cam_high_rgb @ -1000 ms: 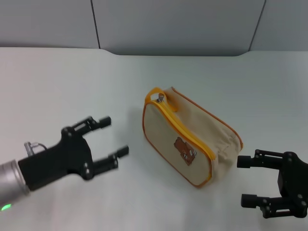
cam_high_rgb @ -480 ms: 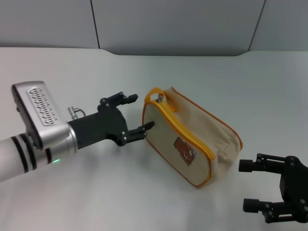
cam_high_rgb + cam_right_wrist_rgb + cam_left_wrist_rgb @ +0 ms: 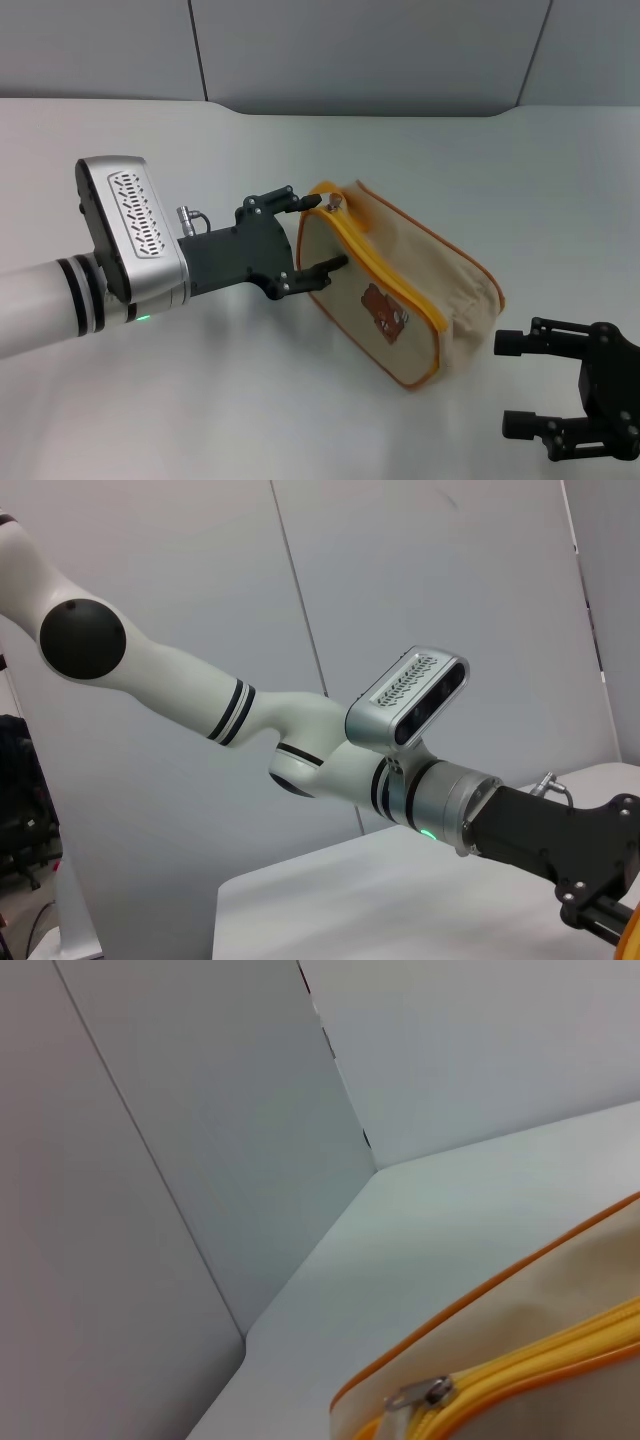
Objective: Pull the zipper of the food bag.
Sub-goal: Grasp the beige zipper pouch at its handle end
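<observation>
Left hand (image 3: 312,232) hovered with fingers spread around the near end of the food bag (image 3: 395,285) on the worktop (image 3: 150,400), not yet gripping the silver pull tab (image 3: 334,203), so the zipper (image 3: 385,268) looked closed and unpulled, while the right hand (image 3: 520,384) waited open nearby.

Left wrist view crops the food bag (image 3: 520,1360).

Head cam looks down; L wrist cam close on food bag (image 3: 560,1360).
</observation>
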